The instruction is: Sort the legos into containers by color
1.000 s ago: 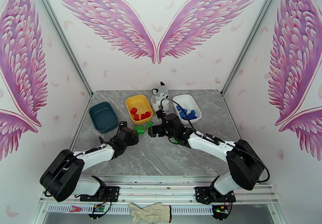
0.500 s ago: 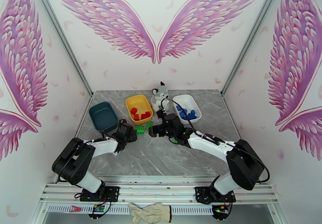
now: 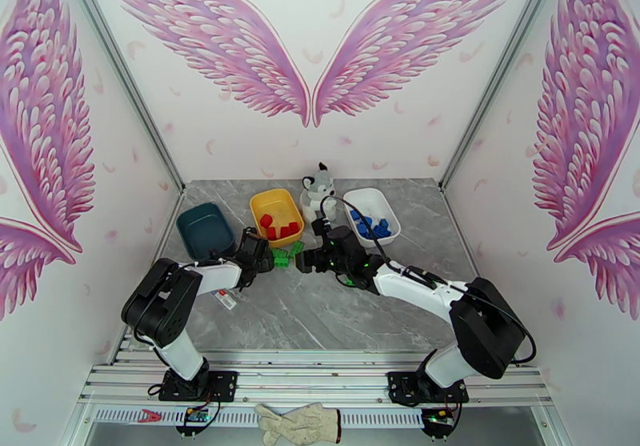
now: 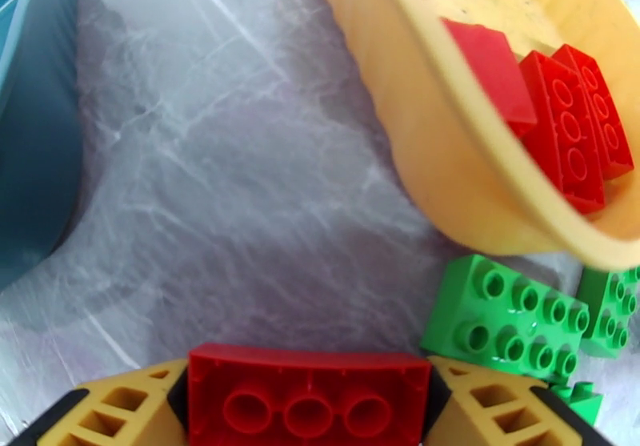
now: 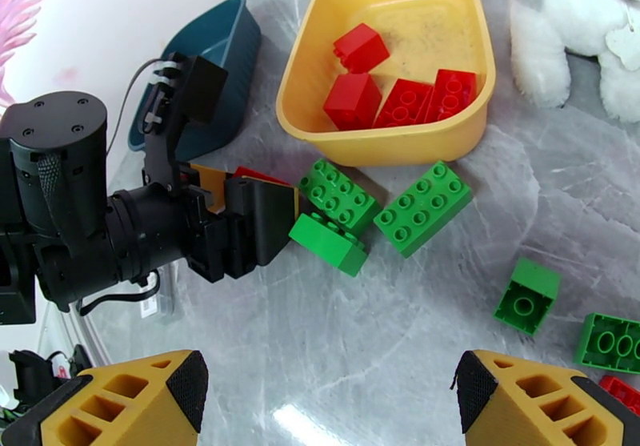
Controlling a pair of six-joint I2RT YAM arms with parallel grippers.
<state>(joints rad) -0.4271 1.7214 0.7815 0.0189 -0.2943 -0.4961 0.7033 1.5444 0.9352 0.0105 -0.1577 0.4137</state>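
Marble tabletop [image 3: 320, 319]: red legos [image 3: 276, 226] in yellow tub [image 3: 258, 202], blue legos [image 3: 372, 226] in white tub [image 3: 376, 195], green legos [image 3: 282, 257] loose, teal tub [image 3: 206, 235] unfilled; left gripper [image 4: 308, 407] clamps red brick [image 4: 308, 371], right gripper [image 5: 328, 391] jaws apart.

The worktop [image 3: 336, 319] is grey marble with pale veins. The walls [image 3: 320, 151] are white, painted with pink-and-mauve feathered wings [image 3: 216, 39].

There are three tubs: a teal tub [image 3: 204, 235], a yellow tub [image 3: 276, 202] and a white tub [image 3: 370, 202]. Red bricks [image 3: 276, 227] are in the yellow, blue bricks [image 3: 372, 228] in the white, and green bricks [image 3: 280, 257] on the marble.

The husky [image 3: 320, 187] is grey, black and white. The left arm [image 3: 208, 279] and right arm [image 3: 416, 283] are black and white.

The left claw [image 4: 308, 407] and right claw [image 5: 324, 395] have yellow fingers [image 5: 120, 399] with black pads — the left's flank a red brick [image 4: 308, 379].

The tag [image 3: 227, 300] is white with red, and the glove [image 3: 300, 422] is cream.
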